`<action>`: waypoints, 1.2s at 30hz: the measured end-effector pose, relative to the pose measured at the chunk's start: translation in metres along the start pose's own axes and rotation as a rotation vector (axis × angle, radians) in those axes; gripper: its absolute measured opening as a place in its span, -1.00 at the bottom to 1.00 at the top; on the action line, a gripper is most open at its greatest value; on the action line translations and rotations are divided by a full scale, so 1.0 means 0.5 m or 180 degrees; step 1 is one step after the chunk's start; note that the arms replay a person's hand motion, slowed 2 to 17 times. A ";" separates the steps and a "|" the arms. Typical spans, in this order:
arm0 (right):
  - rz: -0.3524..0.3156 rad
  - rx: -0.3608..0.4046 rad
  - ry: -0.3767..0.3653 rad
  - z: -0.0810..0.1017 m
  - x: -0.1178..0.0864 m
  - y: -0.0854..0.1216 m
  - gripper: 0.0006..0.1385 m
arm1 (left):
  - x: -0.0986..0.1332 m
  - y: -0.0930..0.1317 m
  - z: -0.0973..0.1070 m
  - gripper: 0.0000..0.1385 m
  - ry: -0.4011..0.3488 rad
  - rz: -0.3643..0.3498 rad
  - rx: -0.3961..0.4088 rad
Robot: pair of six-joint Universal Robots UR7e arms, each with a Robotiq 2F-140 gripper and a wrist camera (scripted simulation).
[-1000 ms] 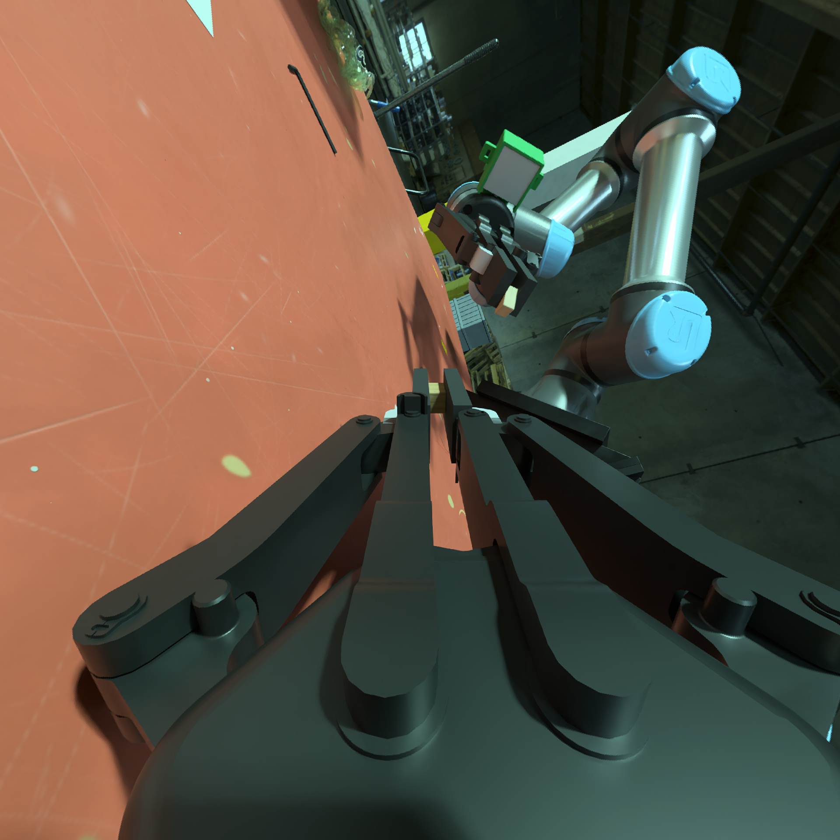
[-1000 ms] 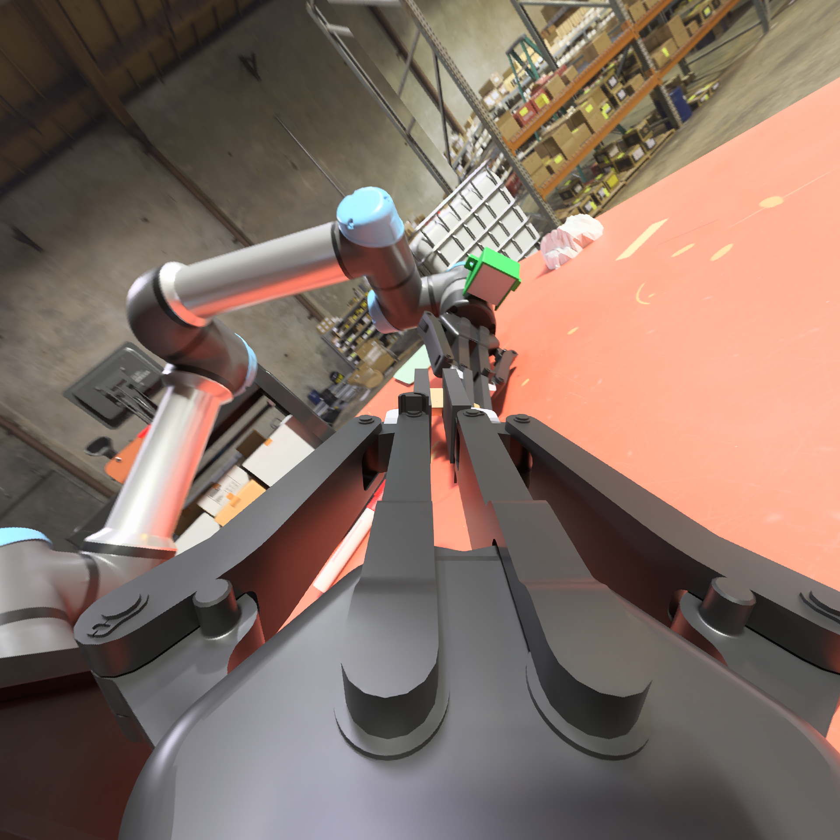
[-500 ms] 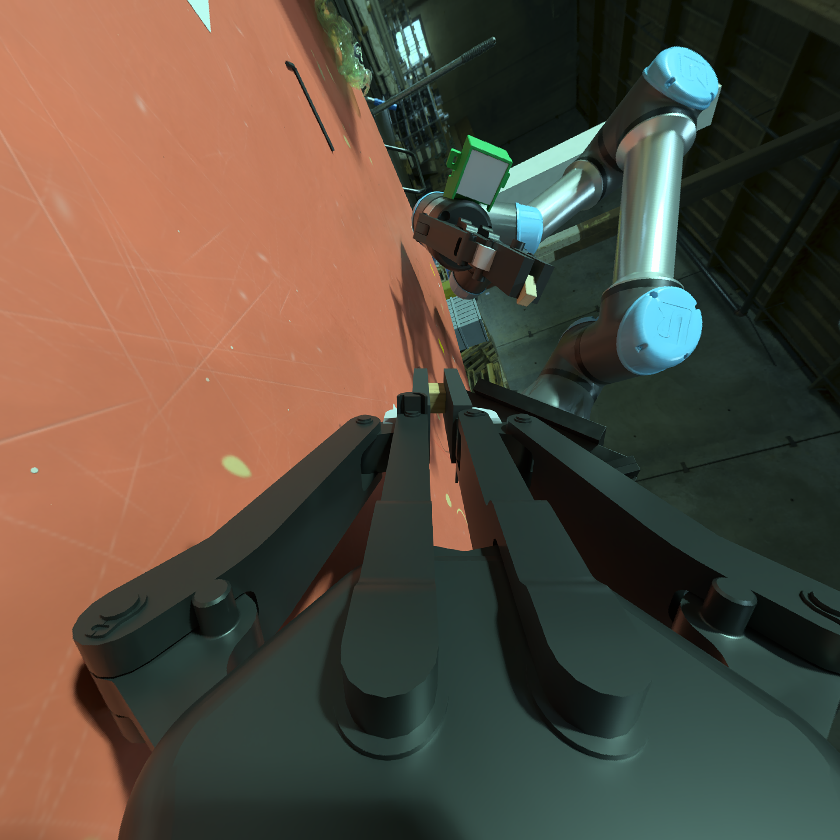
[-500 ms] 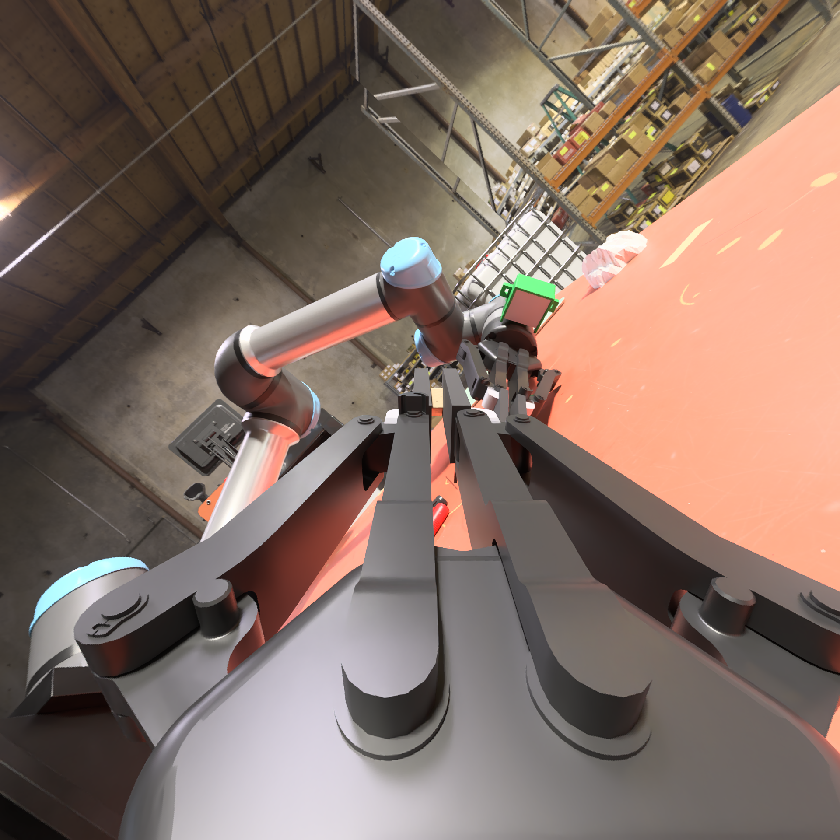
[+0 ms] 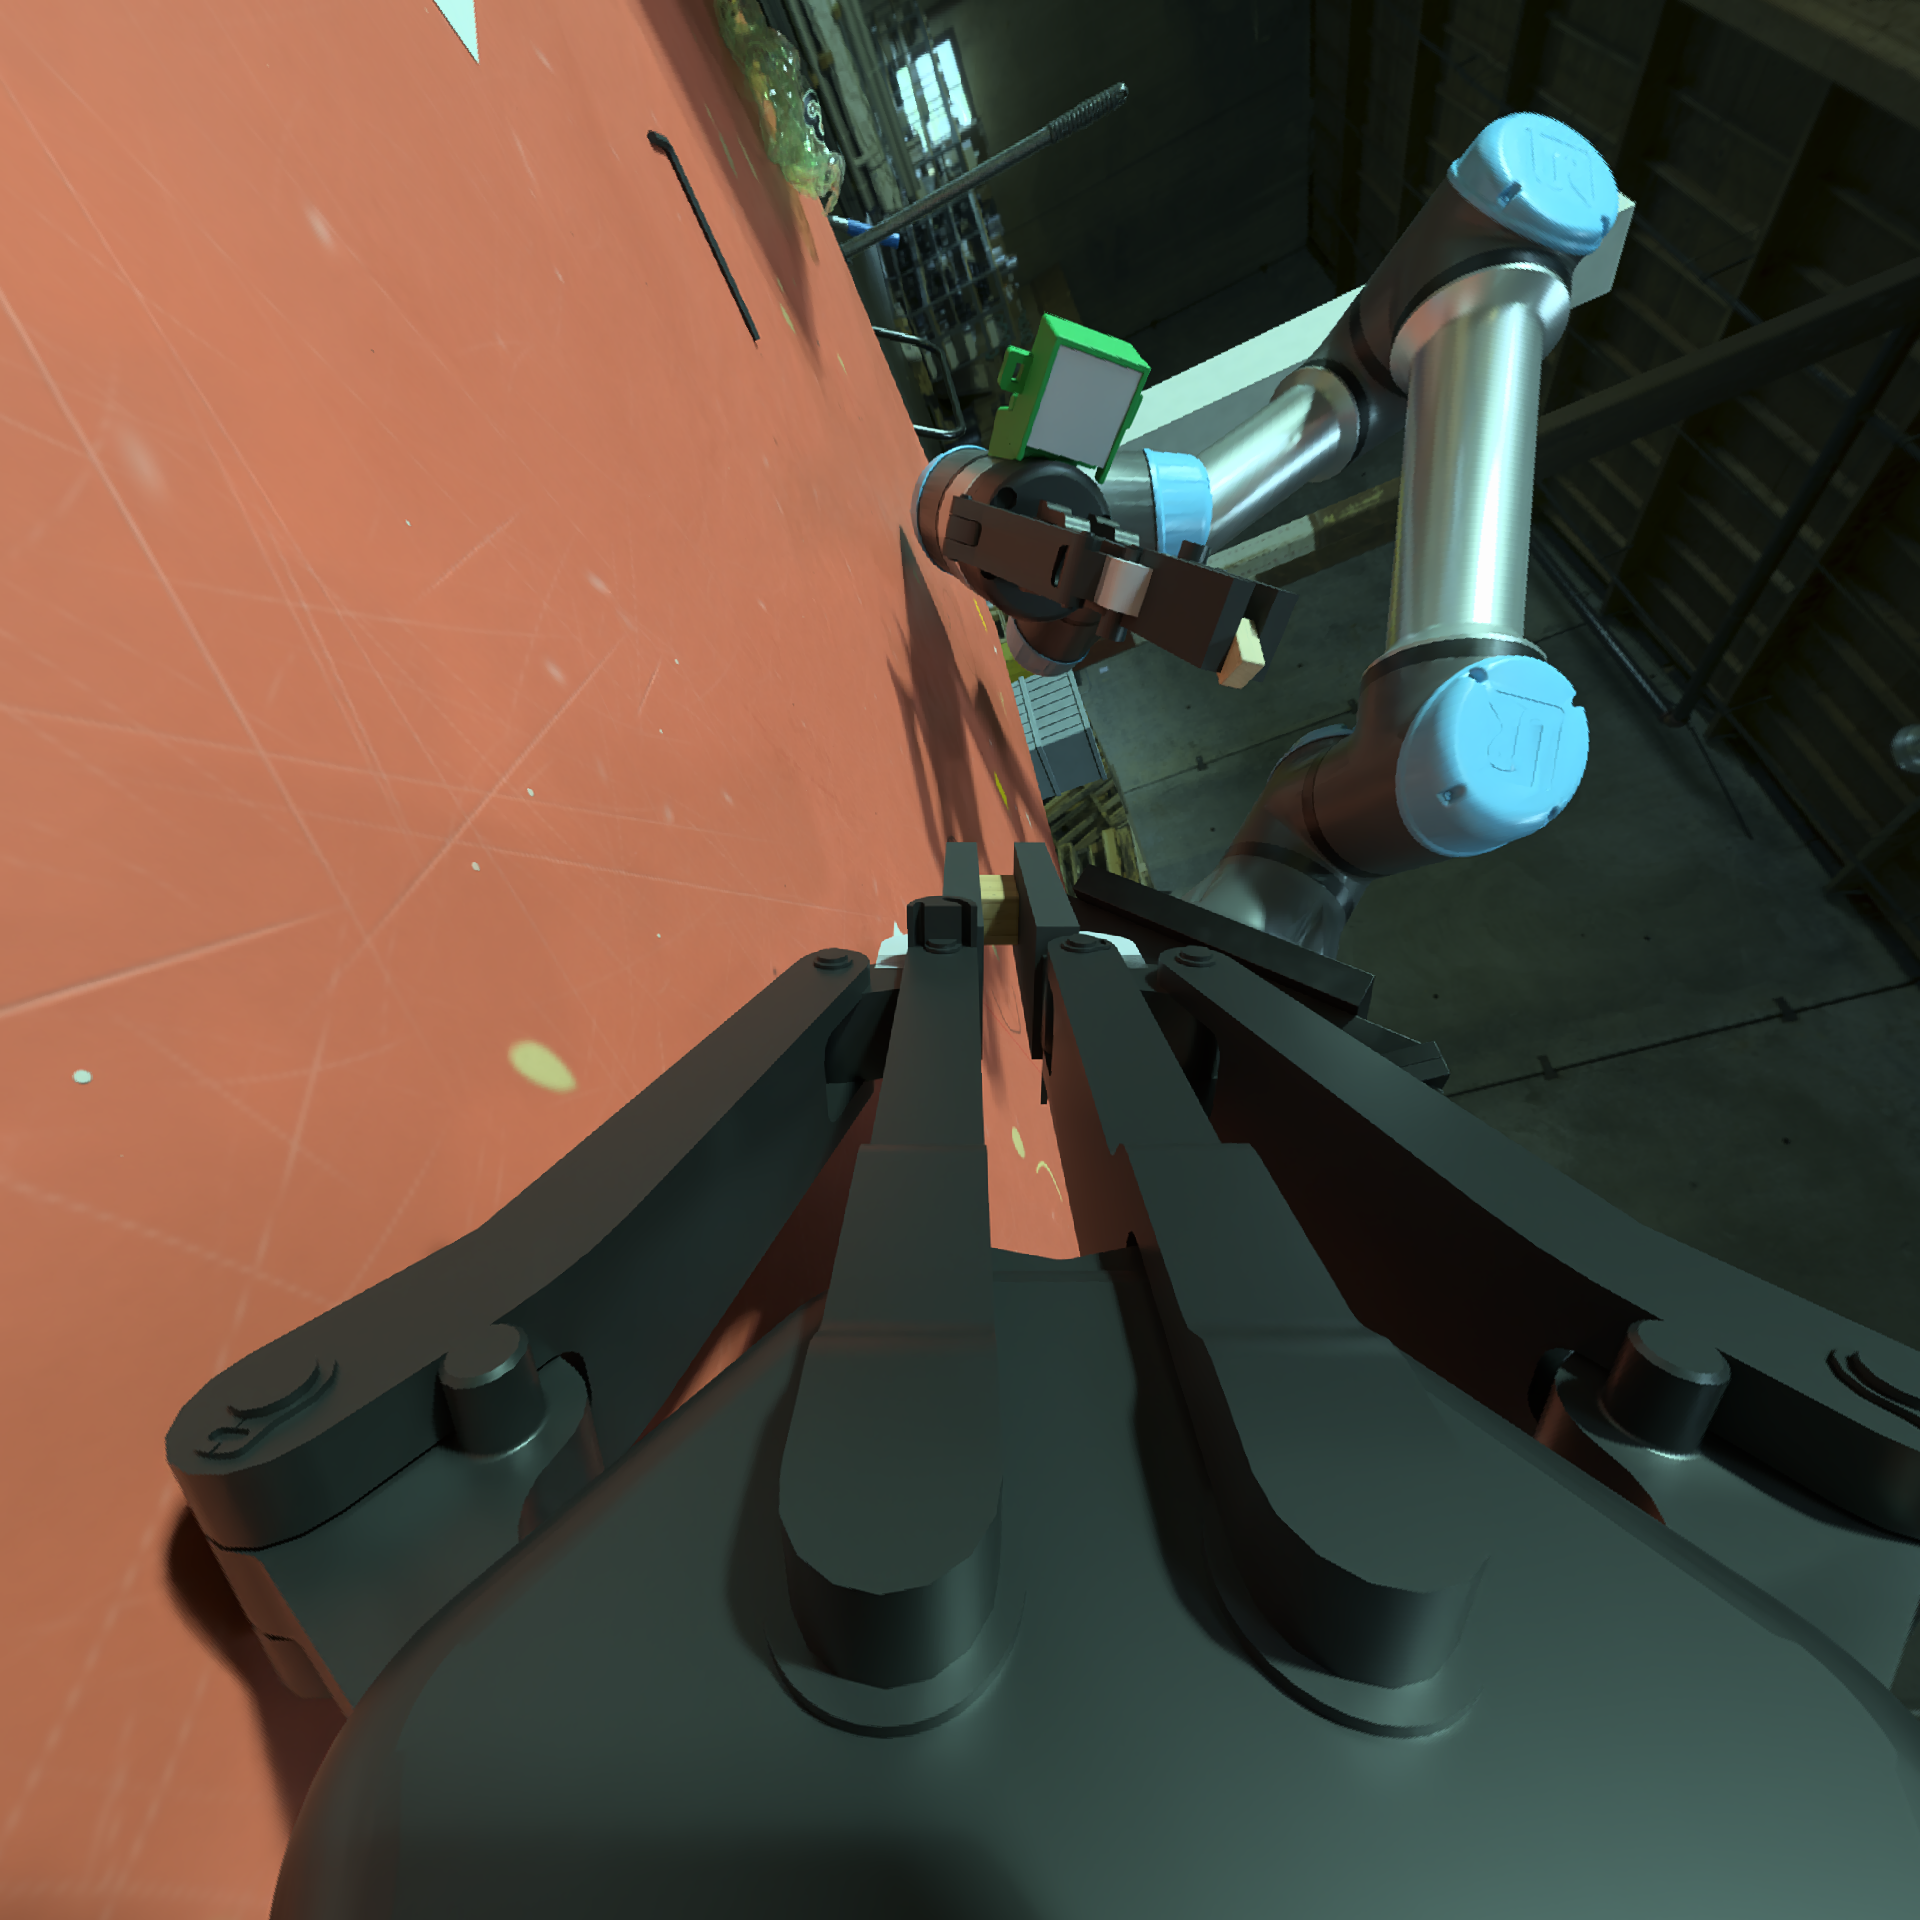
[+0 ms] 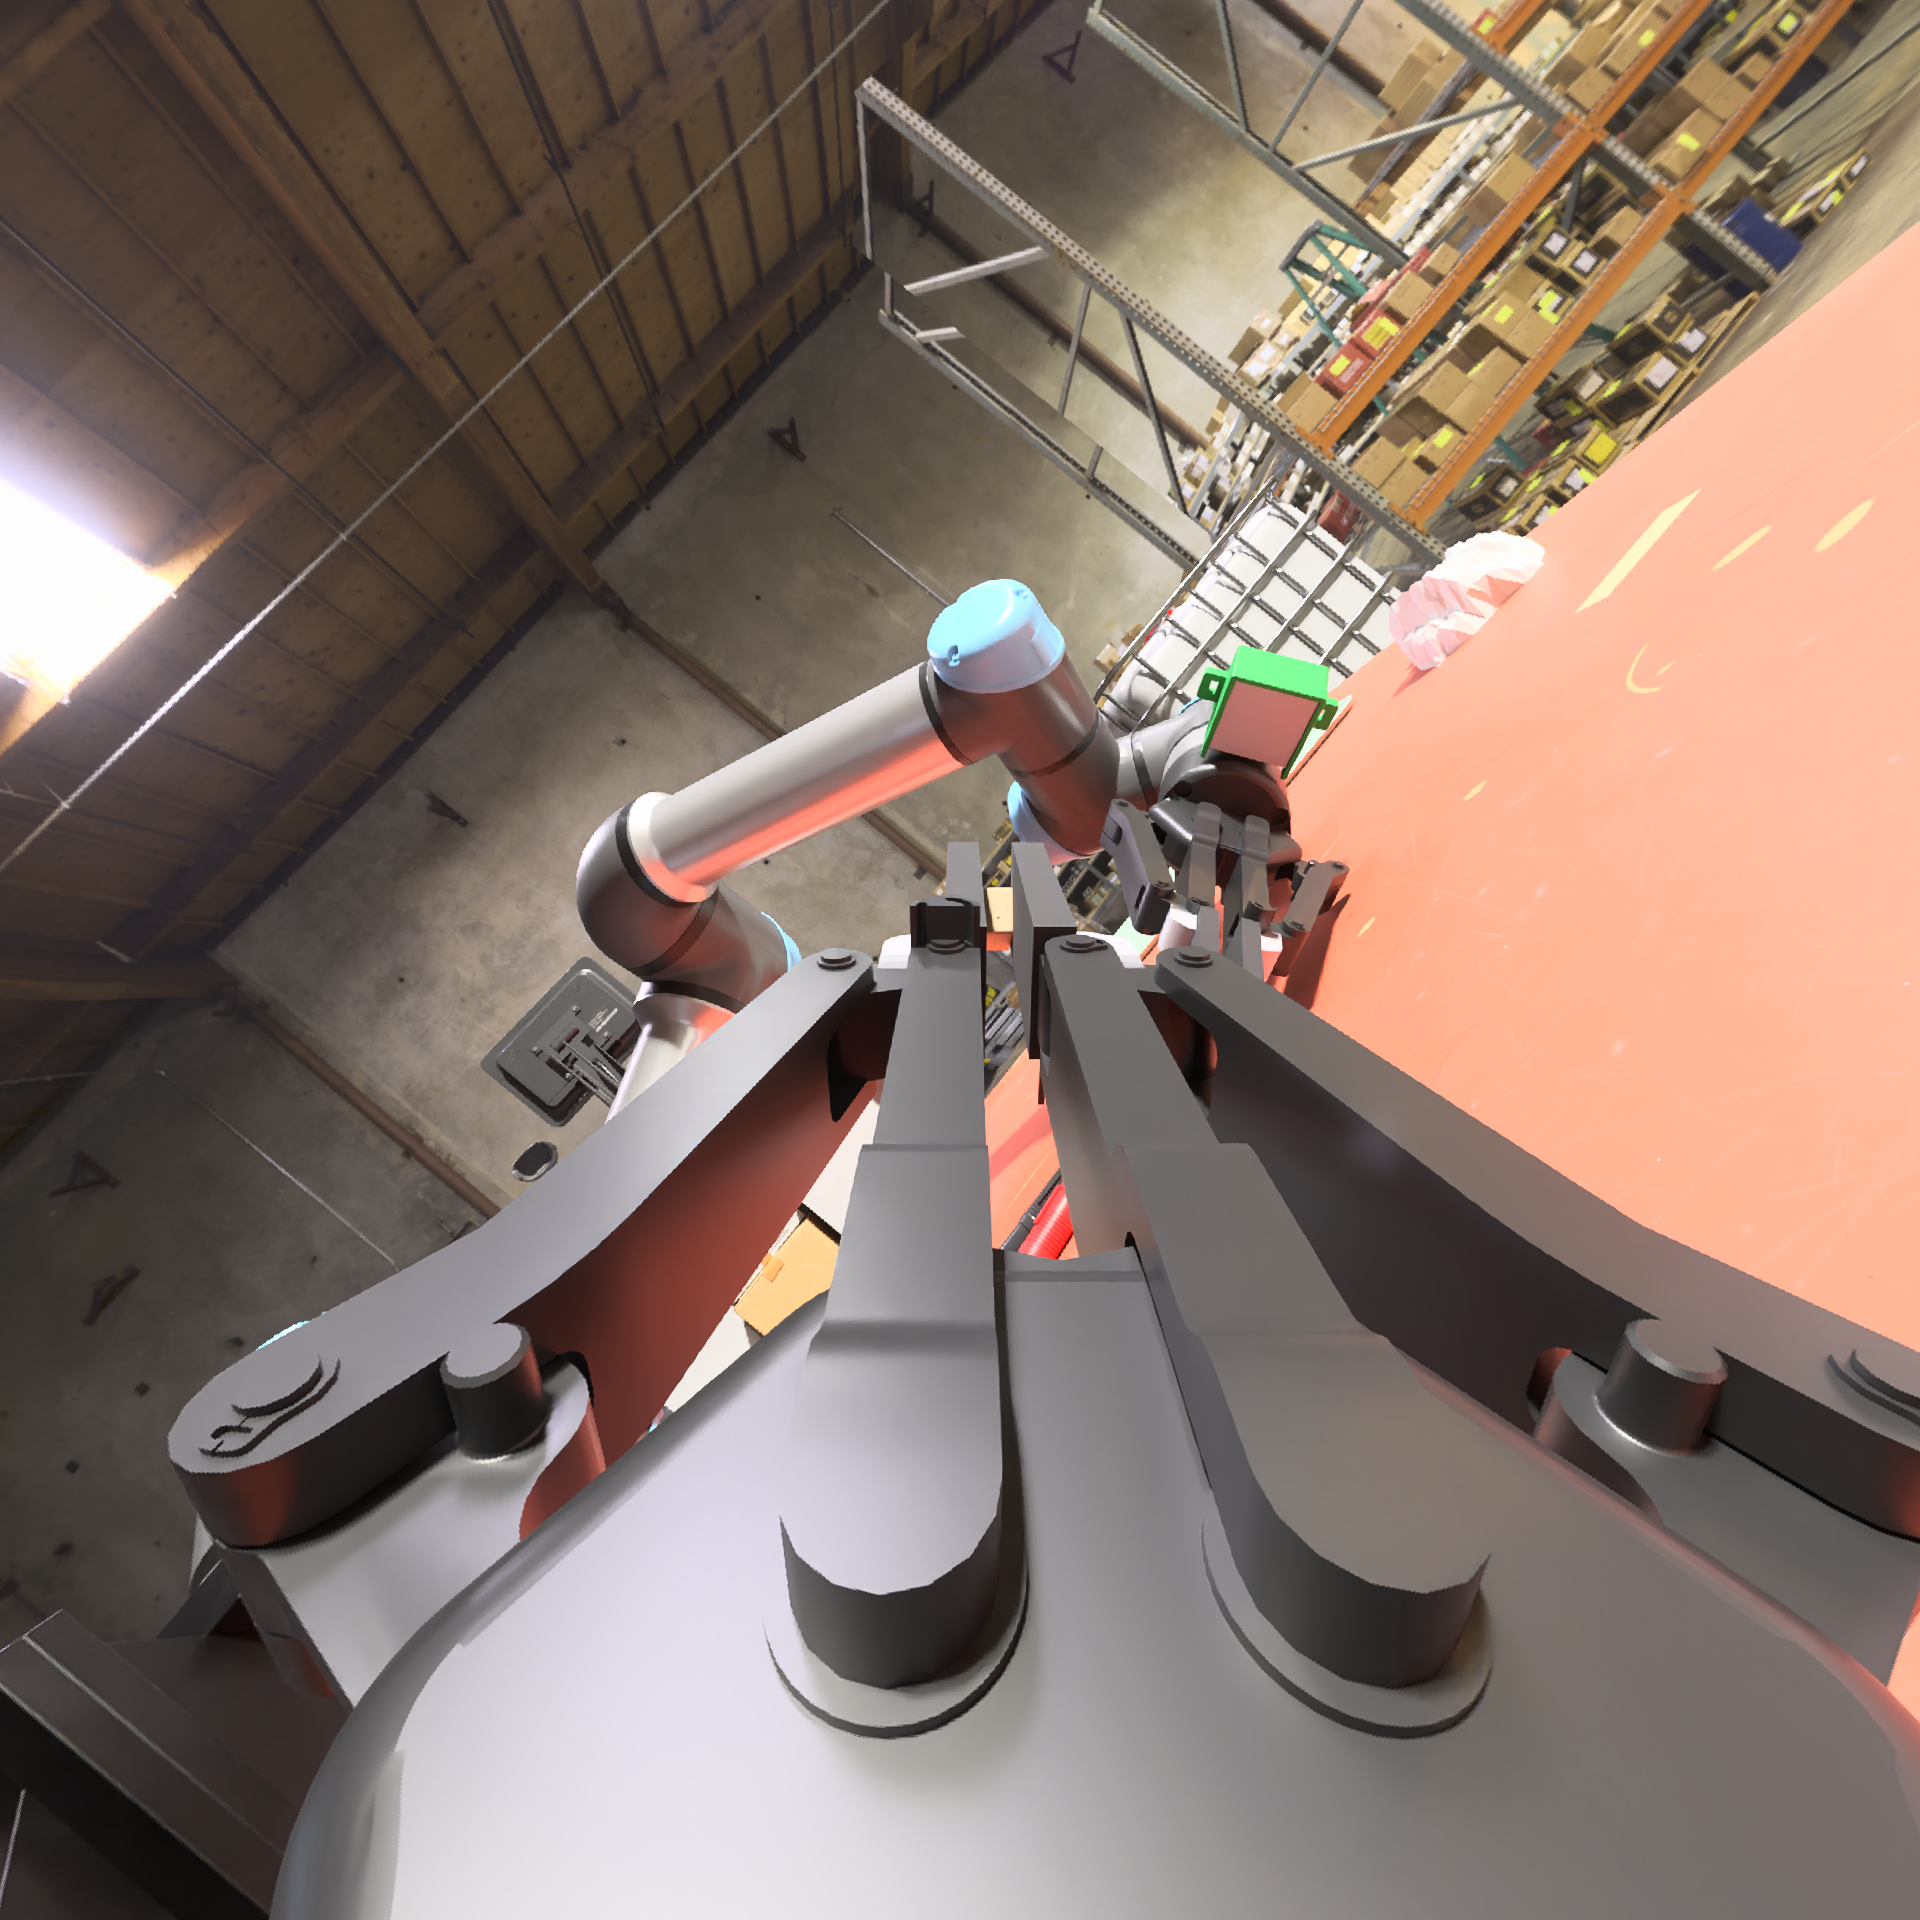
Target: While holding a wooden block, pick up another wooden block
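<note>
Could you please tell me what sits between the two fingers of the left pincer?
A small wooden block sits clamped between the left pincer's fingers, seen in the left wrist view.

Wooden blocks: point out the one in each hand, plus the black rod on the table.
left hand's block (image 5: 997,906), left wrist view, visible face between the fingertips
right hand's block (image 6: 1000,906), right wrist view, its exposed face
black rod (image 5: 712,244), left wrist view, mid-shaft

On the table (image 5: 312,623), a thin rod (image 5: 707,239) lies at twelve o'clock, a crumpled wrapper (image 5: 790,135) beyond it at the edge.
</note>
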State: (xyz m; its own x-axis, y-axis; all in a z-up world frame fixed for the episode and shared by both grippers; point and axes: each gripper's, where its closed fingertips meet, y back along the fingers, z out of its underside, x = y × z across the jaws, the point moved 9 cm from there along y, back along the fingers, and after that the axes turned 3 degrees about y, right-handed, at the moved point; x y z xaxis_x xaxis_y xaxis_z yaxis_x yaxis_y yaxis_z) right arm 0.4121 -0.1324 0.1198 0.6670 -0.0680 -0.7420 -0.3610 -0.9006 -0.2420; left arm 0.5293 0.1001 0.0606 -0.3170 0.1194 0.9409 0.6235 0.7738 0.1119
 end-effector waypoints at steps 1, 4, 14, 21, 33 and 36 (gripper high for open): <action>0.0003 -0.0005 0.0001 0.000 -0.001 0.000 -0.89 | 0.000 0.000 0.000 -0.86 0.0001 0.0002 -0.0002; 0.0024 -0.0032 0.0017 -0.001 -0.005 0.000 -0.89 | 0.000 0.000 0.000 -0.86 0.0003 0.0007 -0.0008; 0.0144 -0.0228 0.0166 -0.003 -0.021 -0.009 -0.89 | 0.000 -0.001 0.000 -0.86 0.0018 0.0036 -0.0044; 0.0212 -0.0387 0.0280 -0.005 -0.033 -0.017 -0.89 | 0.001 -0.002 0.001 -0.86 0.0022 0.0067 -0.0099; 0.0320 -0.0644 0.0456 -0.007 -0.047 -0.036 -0.89 | 0.001 -0.005 0.003 -0.86 0.0012 0.0090 -0.0174; 0.0335 -0.0697 0.0495 -0.007 -0.049 -0.040 -0.89 | 0.002 -0.004 0.003 -0.86 0.0013 0.0094 -0.0174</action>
State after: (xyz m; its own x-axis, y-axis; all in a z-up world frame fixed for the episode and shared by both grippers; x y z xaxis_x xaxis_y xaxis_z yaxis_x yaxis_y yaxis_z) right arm 0.4052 -0.1140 0.1448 0.7313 -0.2159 -0.6470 -0.2955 -0.9552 -0.0152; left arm 0.5266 0.0993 0.0607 -0.2949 0.1391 0.9453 0.6706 0.7349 0.1011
